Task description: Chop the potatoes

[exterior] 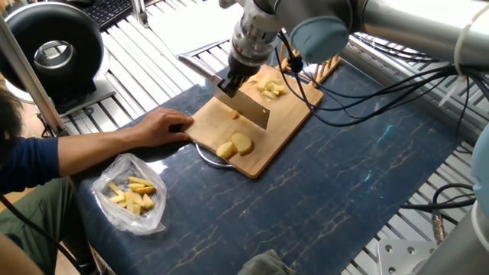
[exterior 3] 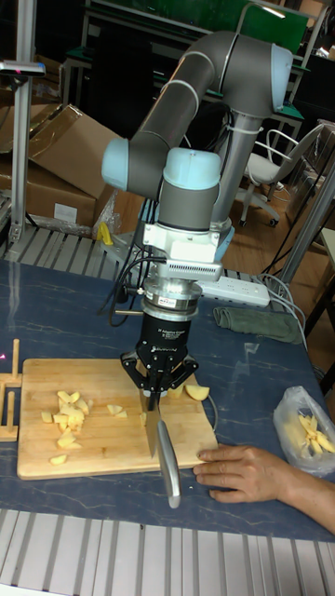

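board [exterior: 284, 130]: table centre
potatoes [exterior: 269, 89]: board's far end, two at near end
bag [exterior: 134, 195]: table's near-left corner
hand [exterior: 162, 126]: board's left edge

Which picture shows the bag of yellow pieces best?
The fixed view: the whole bag lies open in front, each yellow piece plain to see. In the tall fixed view the bag sits at the right edge, partly cut off, its pieces small.

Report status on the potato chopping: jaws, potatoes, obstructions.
Gripper shut on knife. Chopped potatoes behind blade, two chunks uncut. Hand steadies cutting board.
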Robot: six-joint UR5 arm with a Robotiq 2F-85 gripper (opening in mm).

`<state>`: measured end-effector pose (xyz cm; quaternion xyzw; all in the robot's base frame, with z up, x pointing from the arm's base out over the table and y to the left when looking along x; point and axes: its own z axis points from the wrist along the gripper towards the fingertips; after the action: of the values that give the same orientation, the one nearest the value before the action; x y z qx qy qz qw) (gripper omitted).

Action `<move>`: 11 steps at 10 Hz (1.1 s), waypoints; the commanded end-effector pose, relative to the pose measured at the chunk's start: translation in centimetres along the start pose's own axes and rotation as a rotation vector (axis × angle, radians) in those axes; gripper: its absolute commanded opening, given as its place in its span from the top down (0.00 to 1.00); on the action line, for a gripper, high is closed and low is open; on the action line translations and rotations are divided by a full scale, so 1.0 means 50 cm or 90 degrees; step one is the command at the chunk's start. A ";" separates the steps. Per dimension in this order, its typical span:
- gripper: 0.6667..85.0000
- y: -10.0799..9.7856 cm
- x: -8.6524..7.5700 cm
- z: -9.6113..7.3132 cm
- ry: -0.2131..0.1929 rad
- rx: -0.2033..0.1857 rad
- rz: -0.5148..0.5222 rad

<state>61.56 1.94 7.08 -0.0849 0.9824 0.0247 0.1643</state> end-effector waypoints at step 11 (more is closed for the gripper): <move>1.00 0.014 -0.001 -0.062 0.016 -0.017 -0.008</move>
<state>60.21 2.18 10.11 -0.0973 0.9840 0.0319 0.1459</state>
